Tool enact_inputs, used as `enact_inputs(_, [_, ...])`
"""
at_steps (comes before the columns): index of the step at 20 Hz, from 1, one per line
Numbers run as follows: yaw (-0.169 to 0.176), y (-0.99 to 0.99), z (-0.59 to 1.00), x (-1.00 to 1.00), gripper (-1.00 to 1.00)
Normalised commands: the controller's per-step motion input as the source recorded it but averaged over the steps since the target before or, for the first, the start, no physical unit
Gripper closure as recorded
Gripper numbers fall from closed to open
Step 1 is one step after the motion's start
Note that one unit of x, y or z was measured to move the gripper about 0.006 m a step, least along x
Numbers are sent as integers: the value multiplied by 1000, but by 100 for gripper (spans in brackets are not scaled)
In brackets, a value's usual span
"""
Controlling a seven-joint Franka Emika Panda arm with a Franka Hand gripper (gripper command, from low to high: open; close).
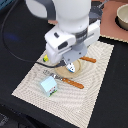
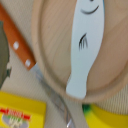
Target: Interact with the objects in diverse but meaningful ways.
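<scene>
A white Franka arm hangs low over a woven beige placemat (image 1: 95, 75), its gripper (image 1: 71, 64) fingers hidden so their state cannot be told, above a round wooden board (image 2: 55, 45) carrying a white fish (image 2: 85, 42), with a milk carton (image 1: 49, 86), orange-handled knife (image 2: 17, 45) and yellow packet (image 2: 20, 112) near the board.

Soft even light, blurry close-up

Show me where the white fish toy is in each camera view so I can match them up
Exterior view: the white fish lies on the round wooden board, mid-placemat, partly hidden under the gripper.
Wrist view: the white fish runs lengthwise across the board.
Shared landmark: the orange-handled knife beside the board.
</scene>
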Motion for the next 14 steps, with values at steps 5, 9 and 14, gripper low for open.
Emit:
enact_inputs(5, [105,733,231,-2,-100])
enact_inputs(9, [149,614,10,-32,-100])
enact_inputs(14, [186,474,-8,-58,-100])
